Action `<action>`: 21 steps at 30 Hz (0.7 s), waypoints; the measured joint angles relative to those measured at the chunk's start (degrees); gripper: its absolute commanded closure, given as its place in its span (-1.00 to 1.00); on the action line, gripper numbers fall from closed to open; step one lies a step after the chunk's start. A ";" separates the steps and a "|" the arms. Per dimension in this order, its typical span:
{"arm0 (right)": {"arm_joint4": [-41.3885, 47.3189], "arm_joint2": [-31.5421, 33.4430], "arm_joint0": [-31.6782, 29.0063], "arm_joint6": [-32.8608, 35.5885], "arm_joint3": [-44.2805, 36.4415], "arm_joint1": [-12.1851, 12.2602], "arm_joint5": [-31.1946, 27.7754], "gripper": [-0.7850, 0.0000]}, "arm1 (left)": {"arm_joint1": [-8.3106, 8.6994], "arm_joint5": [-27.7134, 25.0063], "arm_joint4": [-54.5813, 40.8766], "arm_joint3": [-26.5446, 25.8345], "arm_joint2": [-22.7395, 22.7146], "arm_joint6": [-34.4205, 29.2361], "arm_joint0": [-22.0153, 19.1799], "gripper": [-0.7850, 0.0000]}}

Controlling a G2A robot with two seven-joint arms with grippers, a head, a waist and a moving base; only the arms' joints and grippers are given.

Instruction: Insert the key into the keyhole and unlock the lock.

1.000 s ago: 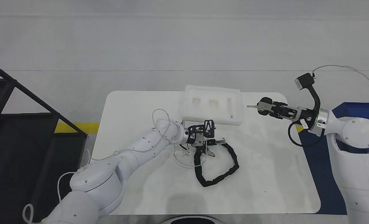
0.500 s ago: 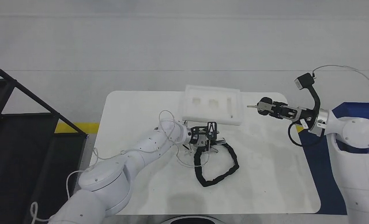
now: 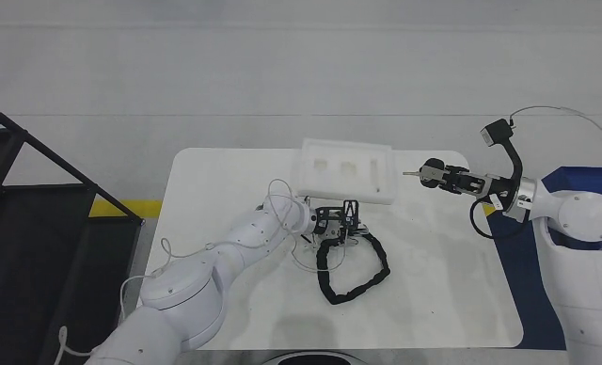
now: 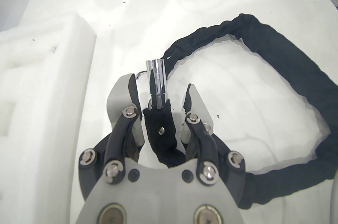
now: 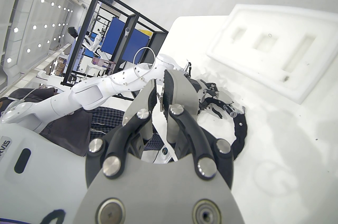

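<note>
My left gripper (image 4: pixel 160 83) stands open low over the table (image 3: pixel 442 290). Its two fingers sit either side of the fabric-covered end of the chain lock (image 4: pixel 277 56), with a gap at each pad, so it has hold of nothing. From that end a chrome cylinder (image 4: pixel 156 77) projects straight ahead between the fingertips, along the gripper's own line. In the top view this axis runs across the table toward my right arm's side. My right gripper (image 5: pixel 159 77) is closed almost flat on the key (image 3: pixel 411 173), whose shaft sticks out past the fingertips. The key is well apart from the lock, near the edge of the foam tray (image 3: pixel 315 182) on my right side. Its long axis points back toward the lock's side of the table. Key shaft and cylinder thus roughly face each other but are offset, the key lying farther from me. I judge that the left gripper, being nearer, must clamp the lock end first. I cannot tell whether the cylinder's end face carries the keyhole. No marking is legible on lock, key or tray.
</note>
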 measured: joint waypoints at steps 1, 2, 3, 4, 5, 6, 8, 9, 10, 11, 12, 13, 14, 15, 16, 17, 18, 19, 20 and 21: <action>0.00 0.00 0.00 0.00 0.00 0.00 0.00 1.00 | -0.19 -0.37 -0.05 0.37 -0.03 -0.08 -0.04 0.04; 0.00 0.00 0.00 0.00 0.00 0.00 0.00 1.00 | -0.38 -0.77 -0.13 0.73 -0.05 -0.14 -0.06 0.05; 0.00 0.00 0.00 0.00 0.00 0.00 0.00 1.00 | -0.62 -1.25 -0.21 1.18 -0.08 -0.17 -0.08 0.07; 0.00 0.00 0.00 0.00 0.00 0.00 0.00 1.00 | -0.80 -1.52 -0.22 1.50 -0.10 -0.18 -0.10 0.07; 0.00 0.00 0.00 0.00 0.00 0.00 0.00 1.00 | -0.98 -1.77 -0.22 1.78 -0.10 -0.19 -0.12 0.13; 0.00 0.00 0.00 0.00 0.00 0.00 0.00 1.00 | -1.21 -2.17 -0.24 2.13 -0.12 -0.18 -0.15 0.29; 0.00 0.00 0.00 0.00 0.00 0.00 0.00 1.00 | -1.54 -2.63 -0.26 2.65 -0.17 -0.04 -0.27 0.71; 0.00 0.00 0.00 0.00 0.00 0.00 0.00 1.00 | -1.74 -2.86 -0.32 3.00 -0.22 0.11 -0.35 0.88; 0.00 0.00 0.00 0.00 0.00 0.00 0.00 1.00 | -1.88 -3.06 -0.40 3.30 -0.29 0.21 -0.42 1.00; 0.00 0.00 0.00 0.00 0.00 0.00 0.00 1.00 | -2.02 -3.28 -0.56 3.67 -0.39 0.29 -0.51 1.00; 0.00 0.00 0.00 0.00 0.00 0.00 0.00 1.00 | -2.19 -3.52 -0.90 4.21 -0.59 0.31 -0.65 1.00; 0.00 0.00 0.00 0.00 0.00 0.00 0.00 1.00 | -2.31 -3.67 -1.18 4.61 -0.75 0.32 -0.76 1.00; 0.00 0.00 0.00 0.00 0.00 0.00 0.00 1.00 | -2.43 -3.77 -1.42 5.00 -0.91 0.30 -0.88 1.00; 0.00 0.00 0.00 0.00 0.00 0.00 0.00 1.00 | -2.57 -3.86 -1.77 5.52 -1.13 0.22 -1.03 1.00; 0.00 0.00 0.00 0.00 0.00 0.00 0.00 1.00 | -2.67 -3.92 -2.09 5.89 -1.32 0.14 -1.15 1.00; 0.00 0.00 0.00 0.00 0.00 0.00 0.00 1.00 | -2.76 -3.97 -2.45 6.26 -1.54 0.02 -1.27 1.00; 0.00 0.00 0.00 0.00 0.00 0.00 0.00 1.00 | -2.86 -4.02 -2.98 6.74 -1.85 -0.22 -1.46 1.00; 0.00 0.00 0.00 0.00 0.00 0.00 0.00 1.00 | -2.93 -4.14 -3.39 7.01 -2.08 -0.33 -1.60 1.00; 0.00 0.00 0.00 0.00 0.00 0.00 0.00 1.00 | -2.98 -4.30 -3.71 7.21 -2.28 -0.34 -1.74 1.00; 0.00 0.00 0.00 0.00 0.00 0.00 0.00 1.00 | -3.00 -4.57 -4.02 7.49 -2.51 -0.17 -1.95 1.00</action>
